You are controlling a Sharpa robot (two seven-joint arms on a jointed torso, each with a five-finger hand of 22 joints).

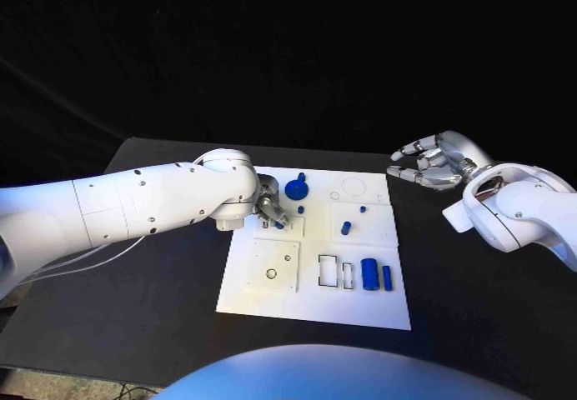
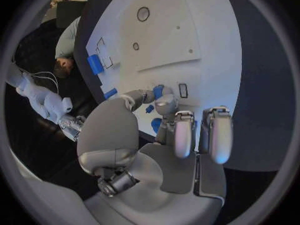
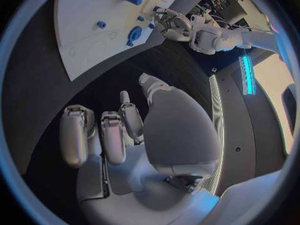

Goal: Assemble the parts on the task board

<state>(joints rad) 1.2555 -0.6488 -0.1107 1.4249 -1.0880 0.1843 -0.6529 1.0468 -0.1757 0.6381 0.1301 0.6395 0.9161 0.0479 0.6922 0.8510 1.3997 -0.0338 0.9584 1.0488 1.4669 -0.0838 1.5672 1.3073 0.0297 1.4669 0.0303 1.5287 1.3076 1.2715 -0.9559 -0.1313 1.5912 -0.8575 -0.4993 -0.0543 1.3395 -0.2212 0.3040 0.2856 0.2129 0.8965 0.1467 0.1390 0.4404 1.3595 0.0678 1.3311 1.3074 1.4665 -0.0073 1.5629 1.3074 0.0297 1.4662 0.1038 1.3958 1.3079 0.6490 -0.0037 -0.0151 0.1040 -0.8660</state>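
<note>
1. The task board (image 1: 361, 308) is your landmark, in the middle of the black table (image 1: 144, 317). It's partly filled: some blue parts are on it, and rectangular slots on its near half look empty.
2. Your left hand (image 1: 269, 208) is over the board's left edge, fingers (image 2: 164, 105) curled down around a small blue part (image 2: 158, 91). It looks pinched, but I can't tell if it's lifted or just touched. I judge this the pick or seating step.
3. Your right hand (image 1: 433, 162) hangs off the board's far right corner, above the table, fingers apart and holding nothing.
4. A large blue block (image 1: 369, 273) and a slim blue bar (image 1: 386, 277) sit near the board's right edge.
5. A round blue part (image 1: 297, 189) is just beyond the left hand.
6. Next, you need a firm pinch and alignment with a slot; which slot is unclear, as the fingers hide the part's shape.
</note>
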